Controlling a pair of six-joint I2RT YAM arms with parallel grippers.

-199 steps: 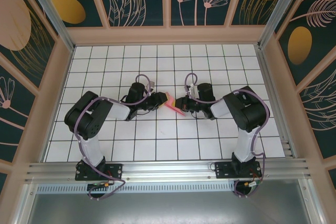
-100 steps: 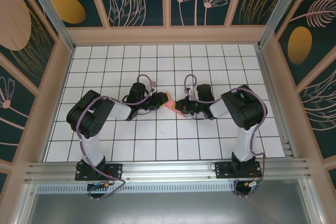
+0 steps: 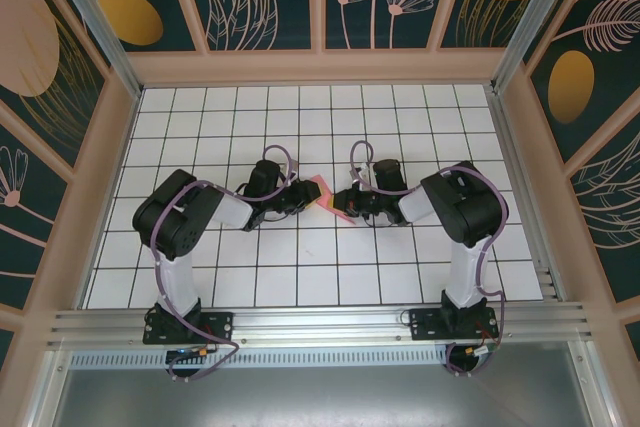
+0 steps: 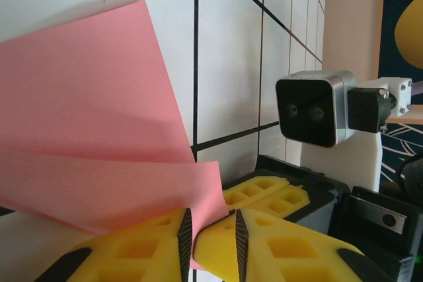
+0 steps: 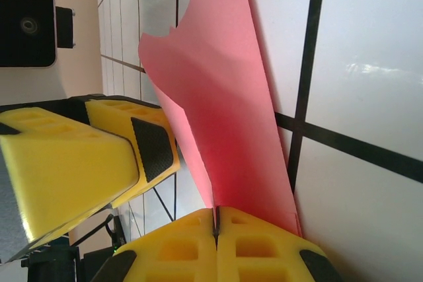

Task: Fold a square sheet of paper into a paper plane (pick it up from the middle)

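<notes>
Over gridded table (image 3: 200,127), thin creased pink paper (image 4: 99,110)

paper (image 4: 86,130) runs off the left edge; overhead its folds seem too small

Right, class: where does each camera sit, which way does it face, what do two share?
Top external: above, behind the bases, looking down at the table; left arm, right arm.
Left wrist: along the left gripper toward the right arm's camera.
Right wrist: along the right gripper, clamping pink paper.
Both wrist views share the paper.
</notes>
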